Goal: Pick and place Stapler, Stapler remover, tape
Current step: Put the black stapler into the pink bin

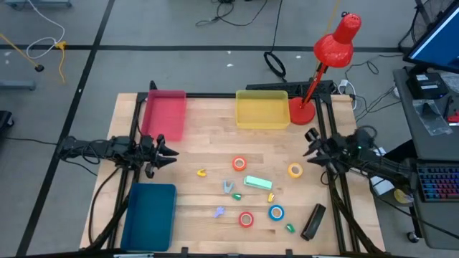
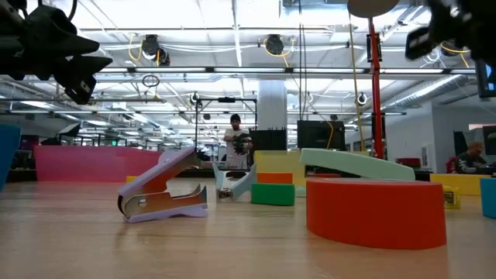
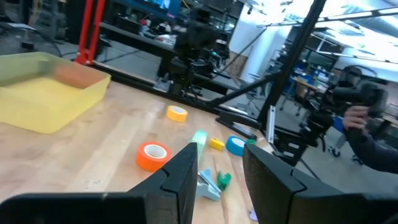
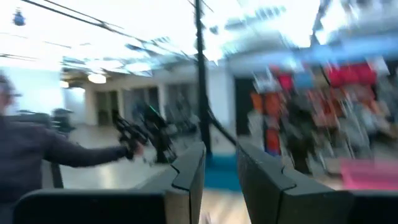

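1. We take the mint-green plastic stapler (image 1: pixel 258 183) as our landmark; it lies flat near the middle of the light wooden table (image 1: pixel 193 150).
2. Tape: the orange-red ring-shaped roll (image 1: pixel 239 164) lies just behind the stapler, toward the yellow rectangular plastic tray (image 1: pixel 262 110); the yellow roll (image 1: pixel 295 170) lies to its right; the blue roll (image 1: pixel 276 212) lies in front of it; the red roll (image 1: pixel 246 219) lies in front and slightly left.
3. Staple removers: a pale blue claw-shaped remover (image 1: pixel 228 188) lies just left of the stapler; a lilac one (image 1: pixel 219 211) lies further forward and left; a small yellow one (image 1: pixel 202 173) lies well to the left.
4. A black stapler (image 1: pixel 313 221) lies forward and right of the landmark, near the table edge.
5. The left gripper (image 1: pixel 174 154) hangs well left of the stapler, fingers parted, empty; the left wrist view confirms the gap.
6. The right gripper (image 1: pixel 310 148) hangs to the right and behind, above the table; its fingers stand apart, holding nothing.
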Tool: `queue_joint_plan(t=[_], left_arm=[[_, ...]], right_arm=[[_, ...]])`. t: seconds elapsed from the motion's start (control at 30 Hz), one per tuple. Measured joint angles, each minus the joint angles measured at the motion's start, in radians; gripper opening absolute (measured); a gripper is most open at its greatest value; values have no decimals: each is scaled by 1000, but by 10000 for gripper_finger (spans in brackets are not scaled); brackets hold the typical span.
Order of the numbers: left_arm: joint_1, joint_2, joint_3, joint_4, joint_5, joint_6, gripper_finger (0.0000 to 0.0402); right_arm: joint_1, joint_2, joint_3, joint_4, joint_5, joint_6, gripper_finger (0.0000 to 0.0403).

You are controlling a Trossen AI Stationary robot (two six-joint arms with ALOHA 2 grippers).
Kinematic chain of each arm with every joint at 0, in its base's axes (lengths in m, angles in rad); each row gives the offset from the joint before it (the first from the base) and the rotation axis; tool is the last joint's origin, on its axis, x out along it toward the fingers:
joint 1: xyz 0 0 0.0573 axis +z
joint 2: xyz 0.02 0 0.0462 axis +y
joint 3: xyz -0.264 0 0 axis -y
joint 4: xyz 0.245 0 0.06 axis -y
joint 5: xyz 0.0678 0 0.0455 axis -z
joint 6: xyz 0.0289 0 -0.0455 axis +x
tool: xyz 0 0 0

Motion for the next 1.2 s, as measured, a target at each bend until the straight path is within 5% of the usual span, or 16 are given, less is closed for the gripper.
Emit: queue_joint_plan(t=[0.23,0.53,0.7,0.97,1.2], left_arm=[[0,0,0,1,-12,-1,129],[0,0,0,2,-12,-1,129],[0,0,0,3,-12,-3,129],[0,0,0,3,-11,-49,129],[0,0,0,3,-11,-63,129]], right_arm=[[105,112,0,111,25,-19,84],[288,456,137,77,29,-108,84],[441,665,315,-169,78,-234,84],[754,969,603,-634,319,-435,84],[997,1087,671,-763,521,-377,84]])
